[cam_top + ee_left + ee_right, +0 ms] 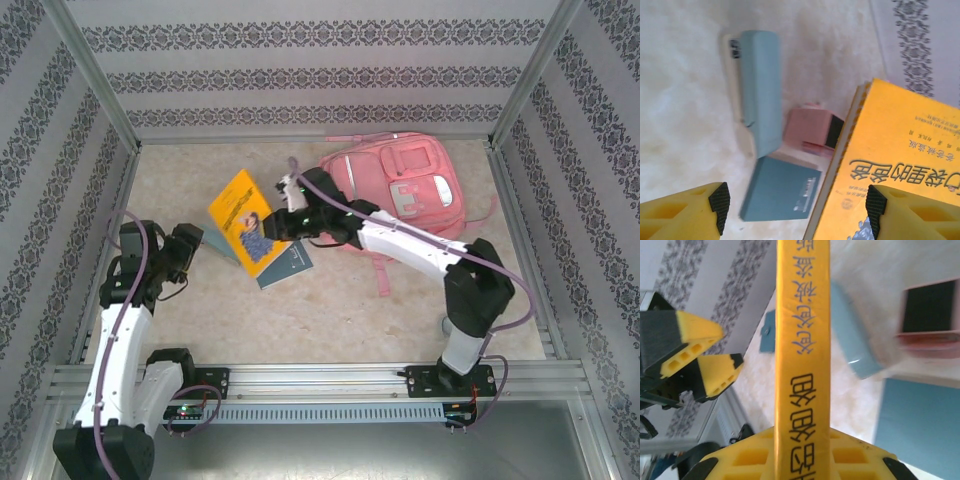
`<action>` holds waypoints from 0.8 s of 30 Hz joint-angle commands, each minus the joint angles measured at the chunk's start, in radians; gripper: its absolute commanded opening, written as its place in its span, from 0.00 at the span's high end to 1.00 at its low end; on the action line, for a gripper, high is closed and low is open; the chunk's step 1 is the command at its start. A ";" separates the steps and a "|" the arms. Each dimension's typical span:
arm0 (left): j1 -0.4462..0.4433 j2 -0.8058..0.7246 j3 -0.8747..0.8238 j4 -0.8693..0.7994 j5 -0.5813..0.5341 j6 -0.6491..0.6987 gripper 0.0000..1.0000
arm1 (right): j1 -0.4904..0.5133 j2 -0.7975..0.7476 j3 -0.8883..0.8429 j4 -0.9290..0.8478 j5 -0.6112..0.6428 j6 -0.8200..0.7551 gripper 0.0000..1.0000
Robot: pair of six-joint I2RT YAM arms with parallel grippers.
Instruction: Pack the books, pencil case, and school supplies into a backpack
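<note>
From above, the right gripper holds the yellow book at mid-table, tilted up off the surface. Its own camera shows how: the jaws are clamped on the book's near end, and the yellow spine runs straight up the middle of the view. The left gripper hangs just left of the book with its jaws spread wide, holding nothing.

The left wrist camera shows small things that the book hides from above. A long teal stapler lies on the pale table. A pink box with a dark face sits just right of it. A grey-teal book lies flat, touching the stapler's near end.

The pink backpack lies at the far right, and the right arm crosses its near left corner.
</note>
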 commanded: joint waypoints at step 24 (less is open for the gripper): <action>-0.421 0.732 0.327 0.885 0.285 -0.196 0.24 | -0.384 -0.242 -0.238 0.452 -0.208 0.446 1.00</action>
